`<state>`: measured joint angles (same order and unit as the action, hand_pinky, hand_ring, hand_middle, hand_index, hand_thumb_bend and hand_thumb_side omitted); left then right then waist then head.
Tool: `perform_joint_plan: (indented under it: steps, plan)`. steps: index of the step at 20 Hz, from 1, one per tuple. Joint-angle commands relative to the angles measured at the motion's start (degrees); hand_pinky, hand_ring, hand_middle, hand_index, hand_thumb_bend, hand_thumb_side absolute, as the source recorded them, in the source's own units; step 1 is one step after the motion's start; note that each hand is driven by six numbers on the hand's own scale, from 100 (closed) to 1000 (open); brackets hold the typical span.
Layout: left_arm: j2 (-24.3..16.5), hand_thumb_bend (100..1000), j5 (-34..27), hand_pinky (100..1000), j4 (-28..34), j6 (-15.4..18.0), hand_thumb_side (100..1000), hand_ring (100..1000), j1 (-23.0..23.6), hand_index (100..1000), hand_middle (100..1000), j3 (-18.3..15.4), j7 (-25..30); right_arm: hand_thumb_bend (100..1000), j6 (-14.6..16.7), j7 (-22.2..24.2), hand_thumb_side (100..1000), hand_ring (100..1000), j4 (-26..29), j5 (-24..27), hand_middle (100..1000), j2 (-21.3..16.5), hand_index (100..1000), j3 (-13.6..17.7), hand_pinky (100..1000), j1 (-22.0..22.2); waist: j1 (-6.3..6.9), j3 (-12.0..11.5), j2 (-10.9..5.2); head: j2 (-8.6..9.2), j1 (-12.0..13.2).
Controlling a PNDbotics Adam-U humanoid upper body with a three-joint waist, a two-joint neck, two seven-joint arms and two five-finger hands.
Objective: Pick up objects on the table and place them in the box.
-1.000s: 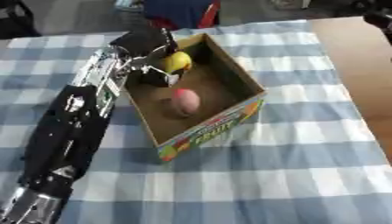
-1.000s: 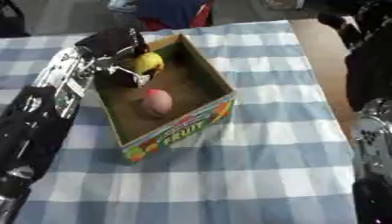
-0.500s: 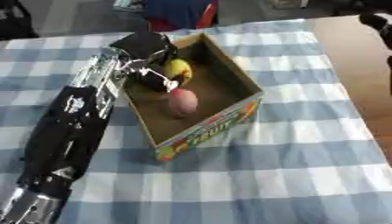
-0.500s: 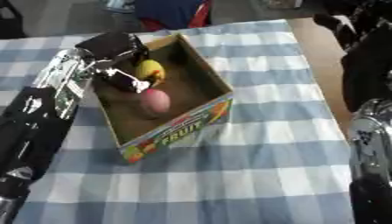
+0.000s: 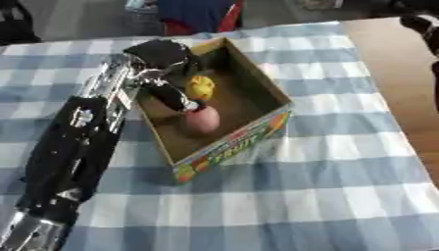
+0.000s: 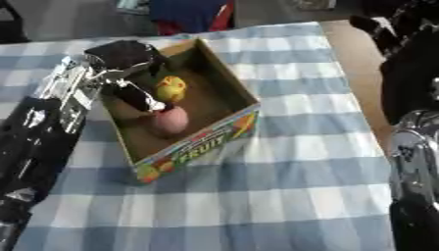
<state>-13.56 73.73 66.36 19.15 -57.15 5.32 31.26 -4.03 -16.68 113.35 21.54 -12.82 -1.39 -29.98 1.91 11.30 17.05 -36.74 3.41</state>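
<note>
A brown cardboard box (image 5: 266,93) with a fruit print on its front stands open on the checked tablecloth. Inside lie a yellow object (image 5: 200,88) and a pink round object (image 5: 202,120). My left hand (image 5: 161,55) hangs over the box's far left wall, open, with its fingers (image 5: 176,97) reaching down into the box between the two objects and ending just beside the pink one. It holds nothing. My right hand (image 6: 390,29) shows dark at the upper right, over the bare wooden table edge, far from the box.
My left arm (image 5: 77,142) lies along the left side of the box. The blue-and-white checked cloth (image 5: 308,196) covers the table in front of and to the right of the box. A wooden strip (image 5: 403,98) runs along the right. Dark clothing shows at the far edge.
The yellow object has gone from my left hand near the box's far corner down onto the box floor. The hand's fingers have straightened and reached deeper, toward the pink object.
</note>
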Motion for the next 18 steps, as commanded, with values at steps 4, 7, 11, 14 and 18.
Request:
perform_joint_plan:
  steps: [4, 7, 11, 14, 18]
  plan:
    - [-1.1, 648, 0.0, 366, 2.9, -1.5, 684, 763, -0.8, 893, 664, -1.1, -1.9, 100, 0.2, -0.2, 1000, 700, 1.2, 0.2, 604, -0.3, 717, 0.5, 687, -0.7, -0.43, 0.0, -1.11, 0.64, 0.0]
    - [-1.4, 582, -0.8, 339, 5.4, -4.9, 762, 742, -1.1, 885, 640, -1.7, -7.8, 100, 0.3, -0.5, 1000, 699, 1.2, 0.3, 602, -0.3, 716, 0.6, 686, -0.7, -0.5, 0.0, -1.17, 0.68, 0.0]
    - [-1.7, 466, -4.6, 290, 8.6, -9.6, 746, 700, -0.9, 866, 592, -2.2, -17.3, 100, 0.6, -1.2, 1000, 700, 1.2, 0.1, 603, -0.6, 717, 1.1, 686, -0.4, -0.59, -0.2, -1.3, 0.6, -0.1]
    - [-2.4, 408, -12.1, 291, 11.8, -12.2, 768, 683, 0.1, 849, 563, -3.0, -23.0, 100, 0.9, -1.8, 1000, 700, 1.2, -0.2, 603, -0.9, 717, 1.7, 686, 0.0, -0.73, -0.6, -1.54, 0.38, -0.6]
    - [-4.0, 378, -24.3, 260, 18.9, -15.9, 732, 641, 1.9, 815, 521, -4.3, -29.1, 100, 1.5, -2.7, 1000, 700, 1.2, -0.6, 603, -1.3, 717, 2.4, 685, 0.5, -1.17, -1.3, -1.72, -0.15, -1.4]
